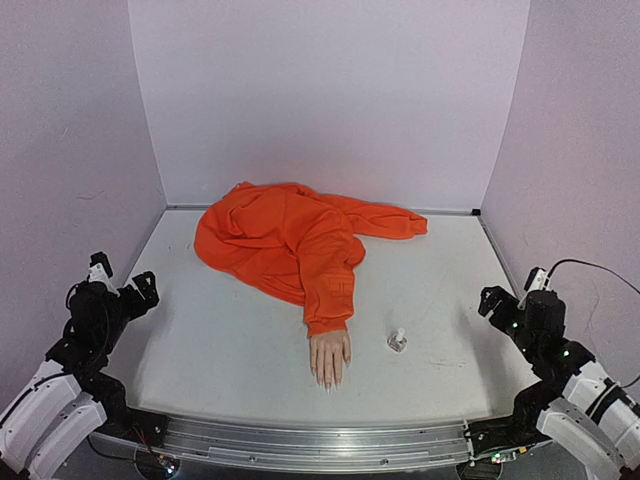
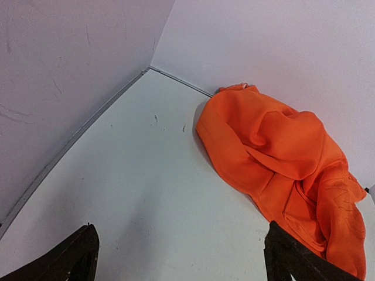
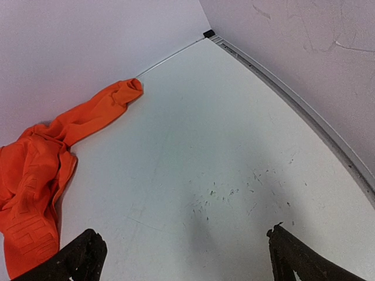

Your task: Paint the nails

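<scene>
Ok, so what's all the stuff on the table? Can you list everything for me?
sweatshirt: one, orange, crumpled at the table's back.
mannequin hand: one, skin-toned, poking from the sleeve, fingers toward the arms.
nails: too small to count, pale, on its fingertips.
bottle: one, clear, white cap, right of the hand.
table: one, white, under everything.
left gripper: one, black, open, near-left edge.
right gripper: one, black, open, near-right edge.
</scene>
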